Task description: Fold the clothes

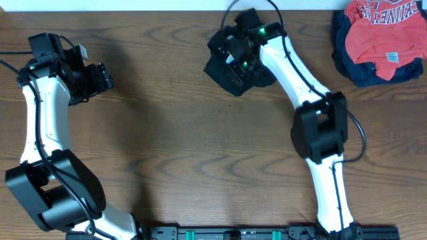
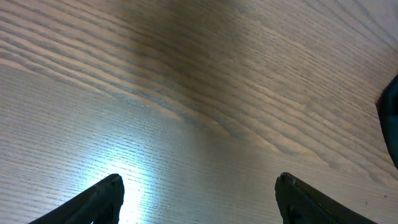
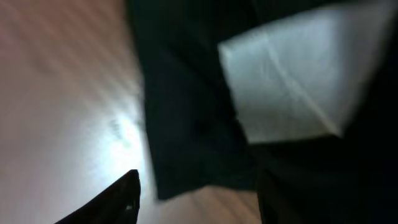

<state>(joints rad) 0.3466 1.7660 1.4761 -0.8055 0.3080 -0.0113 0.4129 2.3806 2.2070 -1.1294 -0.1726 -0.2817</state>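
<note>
The clothes point(image 1: 227, 75), a black garment bunched into a small heap, lie at the far middle of the wooden table. My right gripper point(image 1: 235, 57) hovers right over the heap. In the right wrist view the black fabric point(image 3: 186, 112) and its white label point(image 3: 292, 81) fill the upper frame. The right gripper point(image 3: 199, 193) is open, with bare table between its jaws just below the fabric's edge. My left gripper point(image 1: 107, 77) is far to the left, open over bare wood point(image 2: 199, 186), holding nothing.
A red shirt with white lettering point(image 1: 377, 30) lies on a navy garment point(image 1: 347, 63) at the far right corner. The table's far edge runs just behind the black heap. A dark shape point(image 2: 392, 118) shows at the right edge of the left wrist view.
</note>
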